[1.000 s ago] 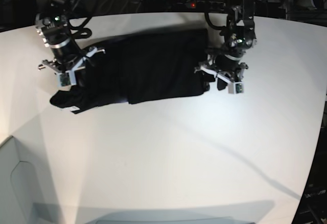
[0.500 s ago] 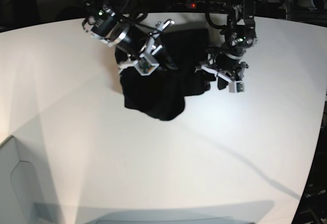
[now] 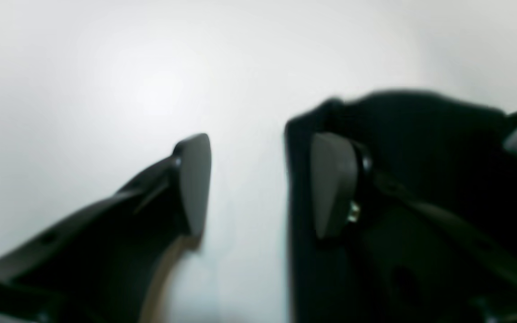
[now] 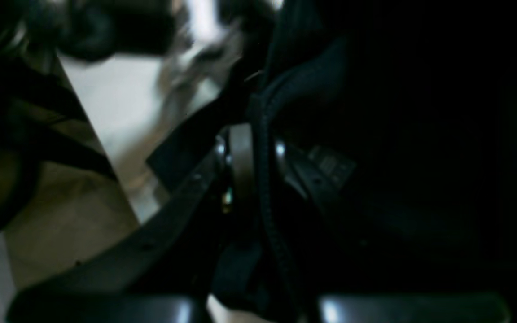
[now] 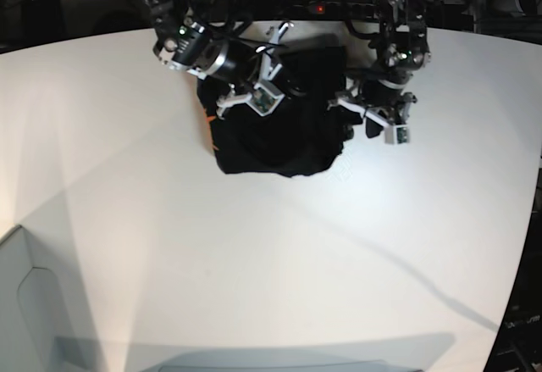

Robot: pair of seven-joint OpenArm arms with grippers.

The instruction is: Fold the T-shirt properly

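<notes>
One T-shirt (image 5: 275, 139), mostly black, bunched into a dark lump with a rounded lower edge. A small orange bit (image 5: 207, 123) peeking out at its left edge in the base view. Lying on the white table (image 5: 254, 262), up near the far side, between the two arms. One table, one shirt, two arms, two claws. Right gripper (image 5: 254, 84) over the top left of the shirt in the base view, pinched tight on a thick rolled fold of the black cloth; seen up close in the right wrist view as right gripper (image 4: 254, 166) with the stitched edge squeezed between its pads. Left gripper (image 5: 377, 122) just beside the right edge of the shirt in the base view, jaws partly apart and holding nothing. In the left wrist view, left gripper (image 3: 258, 184) with bare white table between its two fingertips (image 3: 193, 179), one tip over the table, the other over the black cloth edge. Touching the cloth or not: cannot tell, too blurry.
</notes>
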